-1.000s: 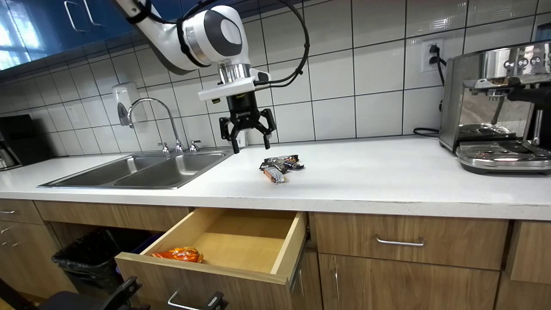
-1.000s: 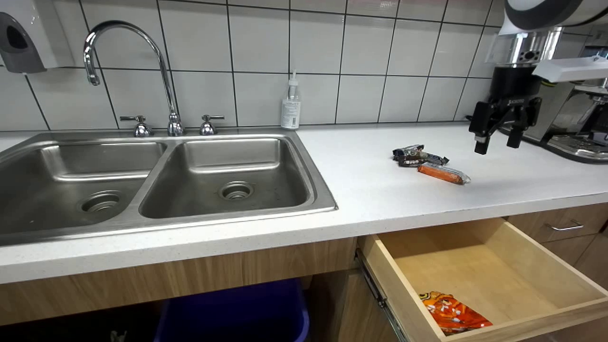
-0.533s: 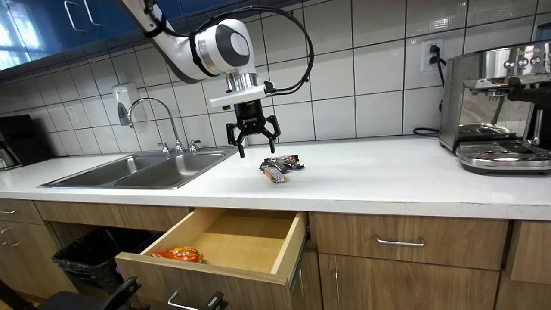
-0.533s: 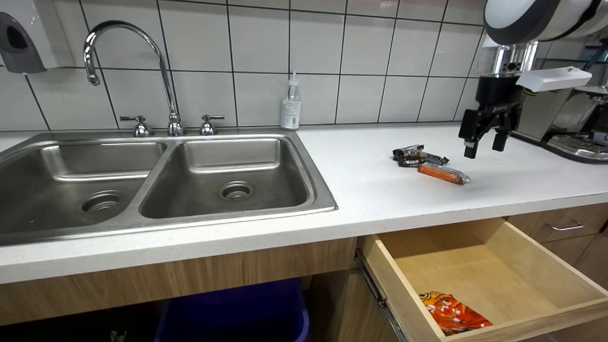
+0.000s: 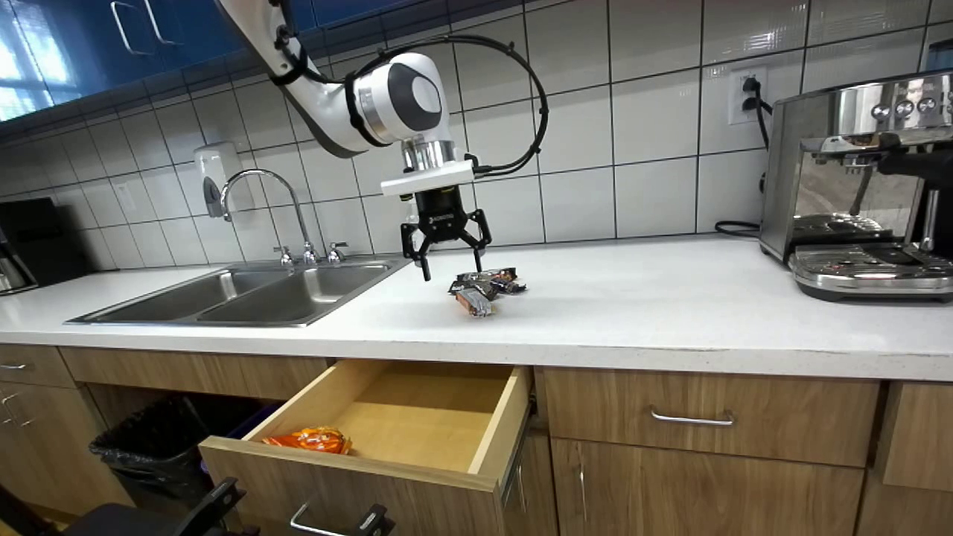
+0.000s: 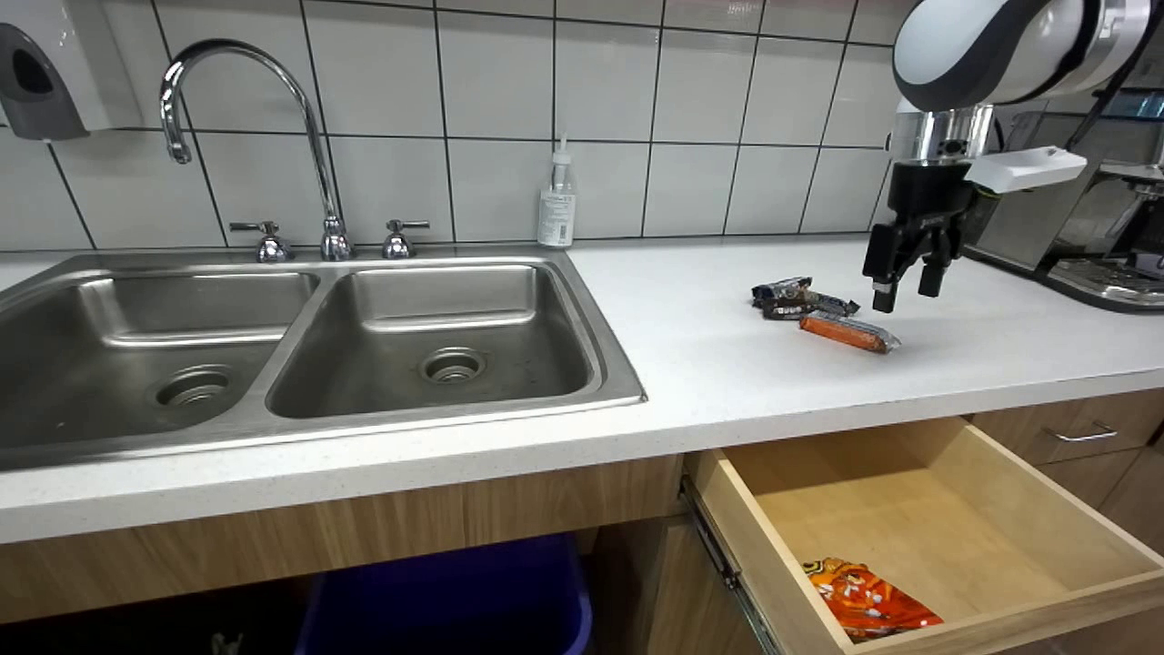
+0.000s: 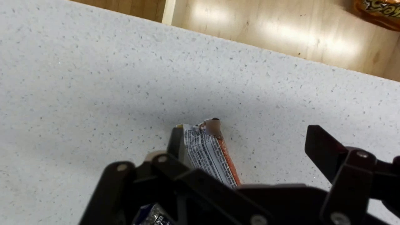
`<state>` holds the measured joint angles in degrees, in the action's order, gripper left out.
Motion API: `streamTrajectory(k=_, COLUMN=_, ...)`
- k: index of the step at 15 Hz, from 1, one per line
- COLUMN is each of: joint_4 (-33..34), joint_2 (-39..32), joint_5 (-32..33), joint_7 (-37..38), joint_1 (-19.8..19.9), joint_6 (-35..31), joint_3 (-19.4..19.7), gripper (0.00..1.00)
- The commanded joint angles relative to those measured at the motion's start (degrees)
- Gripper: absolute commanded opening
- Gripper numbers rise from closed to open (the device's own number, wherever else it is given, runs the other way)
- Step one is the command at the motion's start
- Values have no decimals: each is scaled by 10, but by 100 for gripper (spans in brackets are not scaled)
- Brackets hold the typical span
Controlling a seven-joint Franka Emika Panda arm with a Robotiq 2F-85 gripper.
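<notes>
My gripper [image 5: 452, 269] stands open above the white counter, with nothing held between its fingers. In the wrist view, an orange and silver wrapped bar [image 7: 210, 156] lies below, partly hidden by the left finger [image 7: 176, 140]; the right finger stands well away from it. Dark wrapped bars [image 6: 800, 300] lie heaped against the orange bar [image 6: 847, 333] on the counter. In an exterior view, the gripper [image 6: 907, 298] hangs just right of the pile and higher up. I cannot tell of any contact. An orange snack bag [image 6: 868, 600] rests inside the pulled-out drawer [image 6: 909, 509].
A double steel sink [image 6: 618, 364] with a tall faucet [image 6: 314, 136] is set in the counter. Behind it stands a clear pump bottle [image 6: 556, 214]. A coffee machine [image 5: 856, 186] occupies the far end. Under the counter are a blue bin [image 6: 455, 600] and a black bin bag [image 5: 164, 439].
The gripper has come down and moved closer to the wrapped bars, rightward in one exterior view and leftward in another. It has stayed open. The bars, bag and drawer have not moved.
</notes>
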<state>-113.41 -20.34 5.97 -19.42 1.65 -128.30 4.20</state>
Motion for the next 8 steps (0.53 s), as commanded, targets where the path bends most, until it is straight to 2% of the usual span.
streamTrajectory(k=1, joint_4=47, joint_2=-34, joint_5=7, joint_7=-37, joint_1=18, joint_6=31, joint_3=-18, gripper=100)
streamTrajectory(k=8, joint_4=106, joint_2=-83, joint_5=7, joint_7=-76, joint_1=25, joint_6=62, joint_3=-28, gripper=100)
